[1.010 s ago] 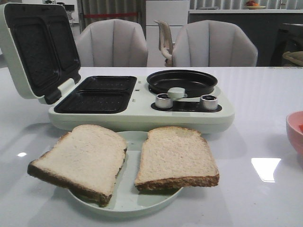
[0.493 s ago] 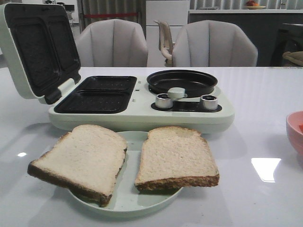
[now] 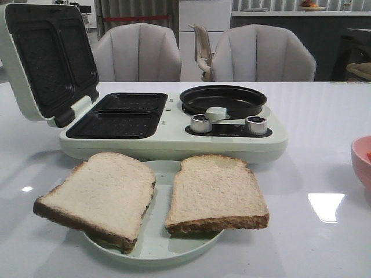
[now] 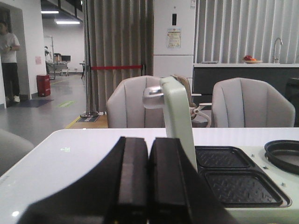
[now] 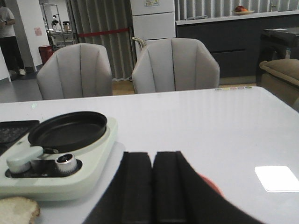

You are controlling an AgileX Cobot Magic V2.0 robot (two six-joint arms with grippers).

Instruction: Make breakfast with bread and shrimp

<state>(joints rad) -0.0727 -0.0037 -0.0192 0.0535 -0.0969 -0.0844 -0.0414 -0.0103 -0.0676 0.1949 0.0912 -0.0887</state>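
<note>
Two slices of bread lie on a pale green plate (image 3: 152, 246) at the front of the table: both slices overhang the plate's rim. A corner of bread (image 5: 17, 207) shows in the right wrist view. The shrimp is out of view. My left gripper (image 4: 148, 144) is nearly shut, high over the table left of the open sandwich maker (image 4: 238, 179). My right gripper (image 5: 153, 158) is nearly shut, right of the appliance, with the pink bowl (image 5: 209, 183) mostly hidden behind its fingers.
The pale green breakfast maker (image 3: 174, 136) stands behind the plate, its lid (image 3: 46, 58) raised at the left, two dark sandwich wells (image 3: 119, 116), a round black pan (image 3: 223, 99) and two silver knobs (image 3: 255, 124). A pink bowl (image 3: 362, 162) sits at the right edge. Grey chairs (image 3: 261, 55) stand behind the table.
</note>
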